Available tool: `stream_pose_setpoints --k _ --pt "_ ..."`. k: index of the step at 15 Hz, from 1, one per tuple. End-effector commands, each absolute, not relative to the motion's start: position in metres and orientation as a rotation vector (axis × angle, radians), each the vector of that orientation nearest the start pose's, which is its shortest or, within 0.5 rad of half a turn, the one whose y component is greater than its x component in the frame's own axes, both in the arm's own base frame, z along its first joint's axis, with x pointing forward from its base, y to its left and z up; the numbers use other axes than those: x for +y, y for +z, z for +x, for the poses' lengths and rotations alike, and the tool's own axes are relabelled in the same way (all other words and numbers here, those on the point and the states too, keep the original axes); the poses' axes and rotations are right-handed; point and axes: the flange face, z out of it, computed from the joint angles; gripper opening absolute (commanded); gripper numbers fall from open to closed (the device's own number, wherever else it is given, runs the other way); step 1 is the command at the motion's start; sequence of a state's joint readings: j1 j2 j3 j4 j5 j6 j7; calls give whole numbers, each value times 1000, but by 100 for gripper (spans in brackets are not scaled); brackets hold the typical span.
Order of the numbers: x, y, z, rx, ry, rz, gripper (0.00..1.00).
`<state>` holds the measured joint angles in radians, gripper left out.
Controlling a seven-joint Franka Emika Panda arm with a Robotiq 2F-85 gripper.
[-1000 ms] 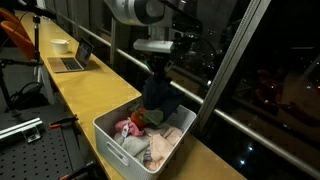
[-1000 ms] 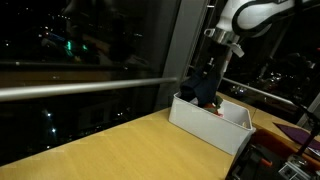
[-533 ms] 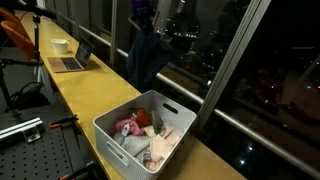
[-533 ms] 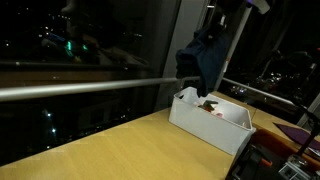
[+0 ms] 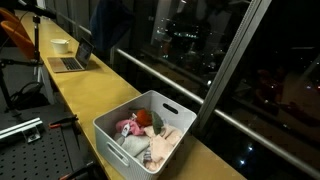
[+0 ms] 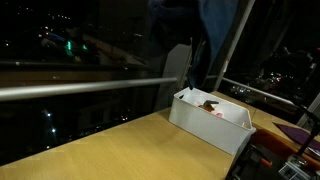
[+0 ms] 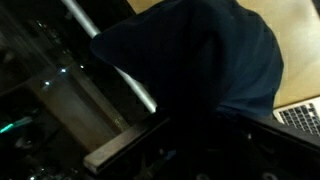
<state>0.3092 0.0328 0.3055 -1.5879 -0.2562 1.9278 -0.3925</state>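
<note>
The claw is out of frame in both exterior views and in front of the cloth in the wrist view. It is clamped tight on the dark blue garment. In an exterior view the garment hangs high above the table, well apart from the white basket of clothes. An open laptop sits farther along the table.

The cloth is plain dark navy, near black in the wrist view. The bin is white. The clothes in it are pink, red, beige and grey. The counter is yellow wood. The laptop is silver-grey, the cup off-white, the chair orange.
</note>
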Motion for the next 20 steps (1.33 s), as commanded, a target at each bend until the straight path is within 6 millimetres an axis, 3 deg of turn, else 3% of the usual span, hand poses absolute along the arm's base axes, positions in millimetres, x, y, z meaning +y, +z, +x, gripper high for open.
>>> stream_pose_setpoints --k 1,5,7,10,13,14,16,20 --pt "344 616 507 -1627 -501 -2722 3" --pt "316 534 540 -1606 -428 -2757 3" --pt "297 483 555 -1564 -351 -2770 3" --pt "269 408 561 -1492 -234 -2759 3" --pt "247 358 556 -1423 -148 -2746 3" --pt "240 347 554 -1400 -128 -2756 35" --pt "225 346 546 -1377 -140 -2799 44" --pt "190 373 531 -1337 -194 -2887 73"
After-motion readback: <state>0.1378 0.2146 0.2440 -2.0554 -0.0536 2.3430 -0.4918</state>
